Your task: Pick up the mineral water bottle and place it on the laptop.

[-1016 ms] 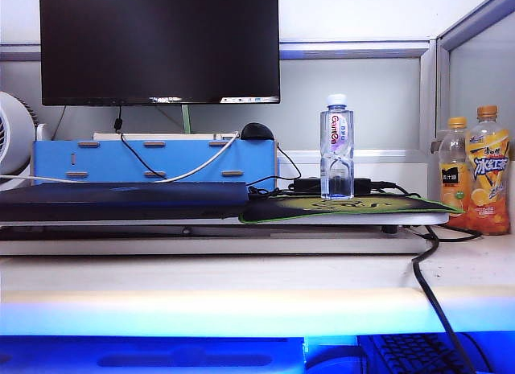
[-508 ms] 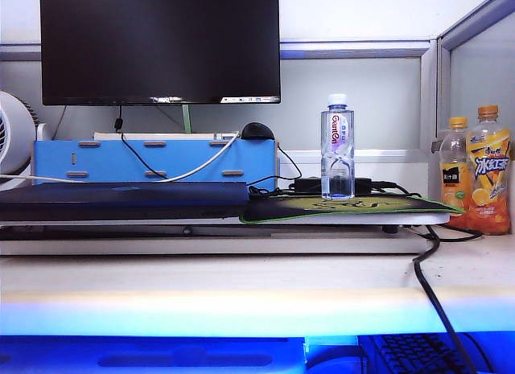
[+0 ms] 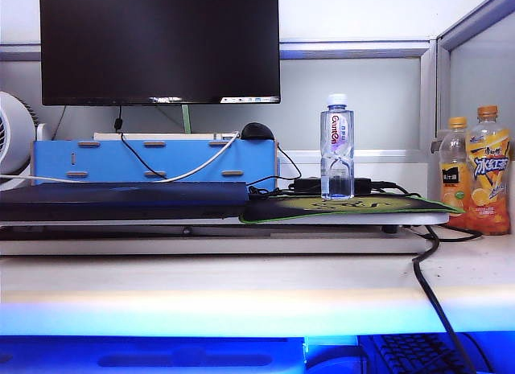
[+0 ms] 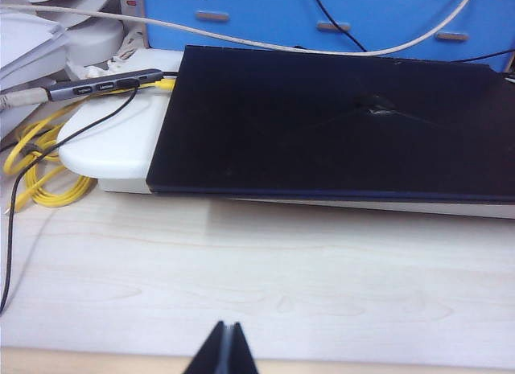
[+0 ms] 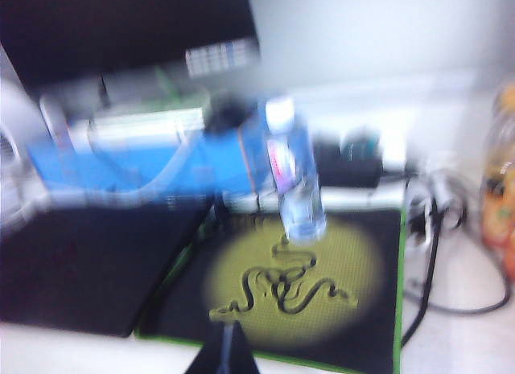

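Right wrist view puts the right gripper (image 5: 228,342) (jaws pressed together, like the idle left gripper (image 4: 224,350)) facing the mineral water bottle (image 5: 294,177) upright on the mouse mat (image 5: 354,310) beside the laptop (image 4: 338,125): the approach step, I'd say, needing jaws spread first.

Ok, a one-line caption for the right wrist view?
Shut right gripper faces the mineral water bottle standing on the mouse mat.

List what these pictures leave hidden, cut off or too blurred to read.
- Both arms: absent from the exterior view.
- Left gripper, shut: only its tips enter the left wrist view; the frame edge cuts the rest.
- Right gripper, shut: likewise cut off in the right wrist view.
- Mineral water bottle: label smeared by motion blur there.
- Laptop: its far right end runs out of the left wrist view.
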`<action>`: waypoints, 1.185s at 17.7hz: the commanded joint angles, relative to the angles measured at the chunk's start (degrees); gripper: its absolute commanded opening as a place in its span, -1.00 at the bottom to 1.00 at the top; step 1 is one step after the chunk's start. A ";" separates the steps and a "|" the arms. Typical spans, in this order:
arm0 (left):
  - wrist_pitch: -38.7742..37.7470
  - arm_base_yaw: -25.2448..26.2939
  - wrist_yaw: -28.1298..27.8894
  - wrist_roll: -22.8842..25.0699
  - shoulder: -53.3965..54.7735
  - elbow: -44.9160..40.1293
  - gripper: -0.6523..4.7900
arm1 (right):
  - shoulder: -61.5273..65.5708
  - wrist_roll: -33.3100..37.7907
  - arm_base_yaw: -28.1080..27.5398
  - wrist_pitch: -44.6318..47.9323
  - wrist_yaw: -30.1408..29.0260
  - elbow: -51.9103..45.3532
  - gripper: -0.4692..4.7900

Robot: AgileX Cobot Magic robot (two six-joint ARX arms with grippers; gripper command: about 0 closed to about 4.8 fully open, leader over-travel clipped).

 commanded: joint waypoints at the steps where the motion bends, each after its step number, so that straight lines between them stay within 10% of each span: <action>1: 0.02 0.02 0.09 0.07 -0.11 0.00 -0.77 | 6.80 5.62 -0.02 1.22 -9.22 4.13 -0.79; 4: 0.02 0.02 0.11 0.07 -0.11 0.00 -0.77 | 10.47 3.19 0.02 2.84 -18.82 4.22 -0.55; 6: 0.02 0.02 0.07 0.07 -0.11 0.00 -0.77 | 11.15 -0.85 0.48 1.79 -19.56 4.24 1.00; 13: 0.02 0.00 0.07 0.07 -0.11 0.00 -0.77 | 18.86 -12.63 15.63 8.83 11.47 4.94 1.00; 21: 0.04 0.02 0.09 0.07 -0.11 0.00 -0.77 | 52.39 -14.53 17.81 19.80 20.41 24.28 1.00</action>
